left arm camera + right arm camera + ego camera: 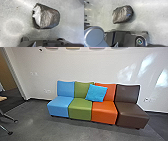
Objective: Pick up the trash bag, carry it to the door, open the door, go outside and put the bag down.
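"Black and crinkled, with white at one end, a trash bag (46,17) lies on the grey floor (12,33), near but apart from the robot's base plate (51,43). Facing the robot at twelve o'clock: a row of four seats (81,109), blue, green, orange and brown, with a bright blue cushion (96,93) propped across the middle pair."

"Which stage is this, and are the jaws clamped on anything?"

"Pickup, by my reading; the carry is yet to start. Whether the jaws of the left gripper and right gripper stand apart or together, I cannot tell."

"And the next move?"

"It calls for an arm to reach low and pinch a good fold of the bag, then lift slowly. The thin skin looks likely to slip or tear under a shallow grip."

"Any exit?"

"An opening (6,72) stands at ten o'clock, beyond the white wall (100,62). Whether it leads outside, I cannot tell."
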